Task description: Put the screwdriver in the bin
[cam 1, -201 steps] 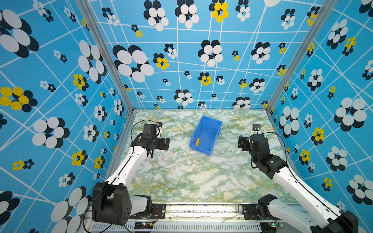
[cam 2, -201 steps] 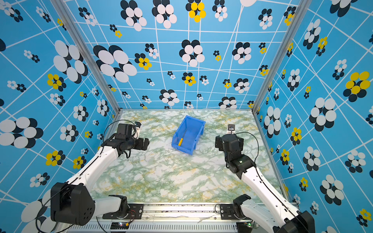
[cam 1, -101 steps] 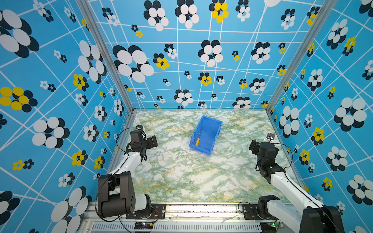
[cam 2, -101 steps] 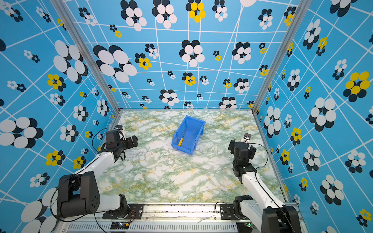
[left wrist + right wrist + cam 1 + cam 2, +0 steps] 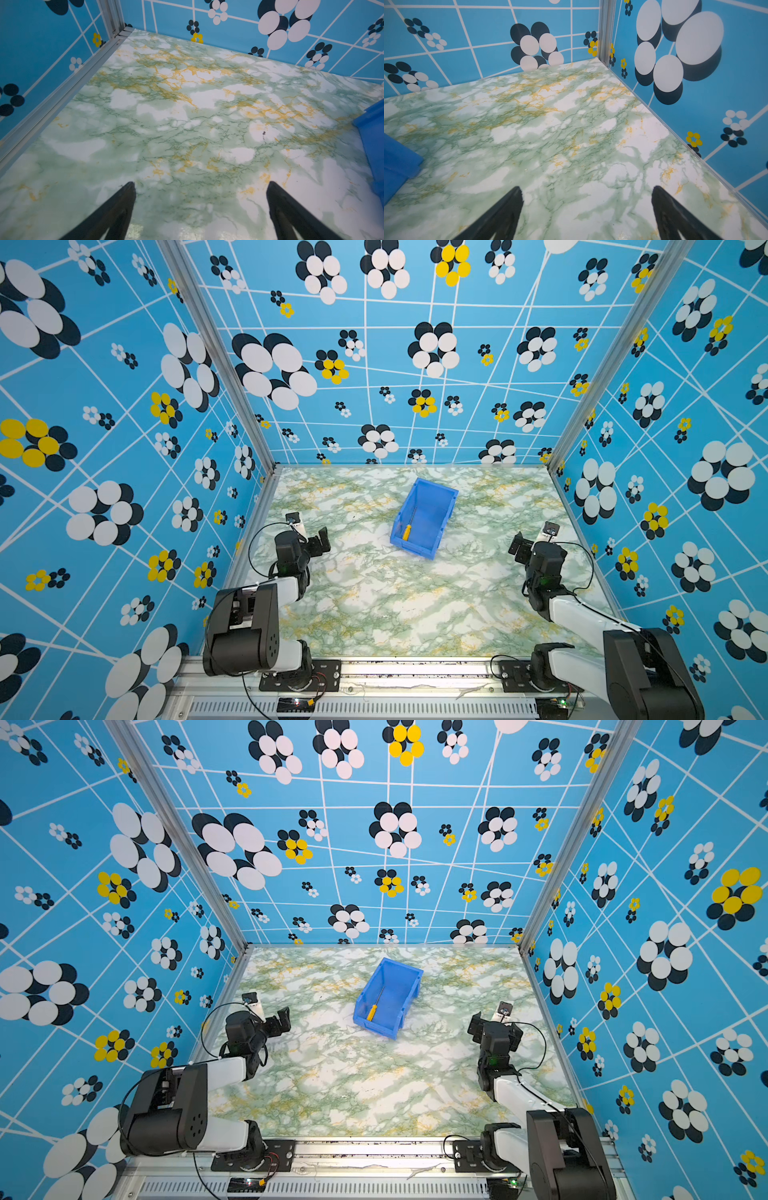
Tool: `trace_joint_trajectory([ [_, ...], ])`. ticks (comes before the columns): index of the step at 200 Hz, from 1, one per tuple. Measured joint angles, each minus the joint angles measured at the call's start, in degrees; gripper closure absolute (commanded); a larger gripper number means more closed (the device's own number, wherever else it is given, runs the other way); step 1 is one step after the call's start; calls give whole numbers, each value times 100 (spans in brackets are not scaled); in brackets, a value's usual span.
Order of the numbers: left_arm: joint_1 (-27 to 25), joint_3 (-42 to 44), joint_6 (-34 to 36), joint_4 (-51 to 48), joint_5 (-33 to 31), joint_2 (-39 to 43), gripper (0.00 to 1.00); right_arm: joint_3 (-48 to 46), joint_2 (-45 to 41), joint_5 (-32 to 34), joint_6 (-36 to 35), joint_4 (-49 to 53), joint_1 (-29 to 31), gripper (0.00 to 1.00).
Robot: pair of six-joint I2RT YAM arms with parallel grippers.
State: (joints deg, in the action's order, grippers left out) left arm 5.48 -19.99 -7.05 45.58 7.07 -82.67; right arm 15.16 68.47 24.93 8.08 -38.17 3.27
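Screwdriver (image 5: 407, 531) lies in the bin (image 5: 436, 486), shaft toward the far edge of the counter (image 5: 374, 605), slightly nearer the left end effector (image 5: 200, 184) than the right end effector (image 5: 586, 188), both spread apart and empty.

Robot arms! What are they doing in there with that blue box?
They're tidying a tool away, and the job looks done. The yellow-handled screwdriver lies inside the blue bin in the middle of the marbled table. Neither arm is holding anything: the left gripper and the right gripper are both open and empty, each off to its own side, apart from the bin.
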Motion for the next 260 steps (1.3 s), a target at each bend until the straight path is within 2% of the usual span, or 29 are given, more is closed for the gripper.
trace_joint_trajectory([
  [44, -404, 577, 387, 1550, -50, -579, 1, -48, 577, -195, -168, -848, -9, 1],
  [93, -407, 675, 474, 2225, -225, -697, 1, 170, 1832, -796, -470, -1661, -11, 1],
  [102, -407, 675, 474, 2291, -251, -697, 1, 280, 2006, -911, -522, -1552, -11, 1],
  [111, -407, 678, 474, 2347, -267, -697, 1, 415, 2022, -1012, -557, -1303, -15, 1],
  [142, -407, 721, 474, 2522, -330, -697, 1, 597, 2022, -1091, -581, -1427, -59, 1],
  [260, -407, 835, 472, 2782, -374, -723, 1, 603, 2022, -1093, -581, -1390, -68, 1],
])
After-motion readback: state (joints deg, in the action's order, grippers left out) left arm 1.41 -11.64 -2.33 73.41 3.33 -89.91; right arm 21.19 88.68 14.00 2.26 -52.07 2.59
